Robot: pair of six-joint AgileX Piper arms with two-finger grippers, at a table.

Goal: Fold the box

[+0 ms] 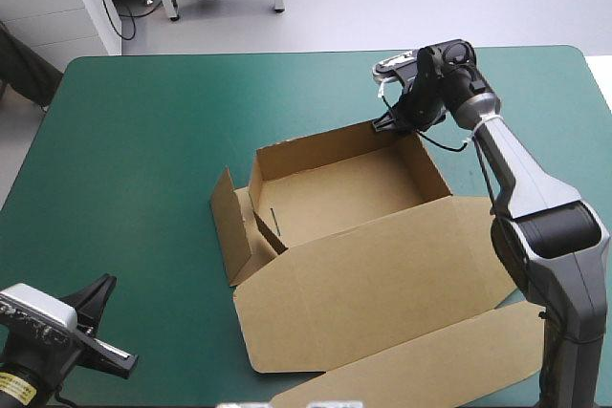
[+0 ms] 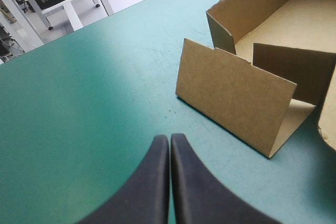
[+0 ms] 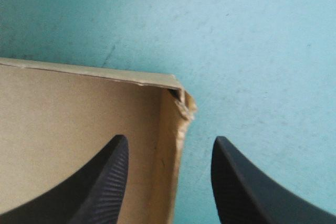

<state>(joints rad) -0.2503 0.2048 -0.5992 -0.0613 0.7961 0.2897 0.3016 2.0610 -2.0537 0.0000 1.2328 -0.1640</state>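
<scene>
The right claw [image 3: 170, 146], spread wide, straddles the box's [image 1: 335, 193] far-right corner wall, while the left claw [image 2: 169, 139], pinched together, hovers over the bench's [image 1: 143, 140] near-left corner and the lid [image 1: 373, 274] runs partly out of view.

Left of the box [image 1: 335, 188] and beyond its far wall, the teal-green cover [image 1: 143, 140] lies bare. The tray is open from above, with nothing inside. At the box's left end a flap [image 1: 228, 226] stands upright and blocks a level approach. The lid [image 1: 382, 274] lies flat along the box's near side. The right gripper [image 1: 387, 121] occupies the box's far right corner, its fingers apart astride the wall. The left gripper [image 2: 169, 145], fingers together, sits well apart from the box's left flap.
</scene>
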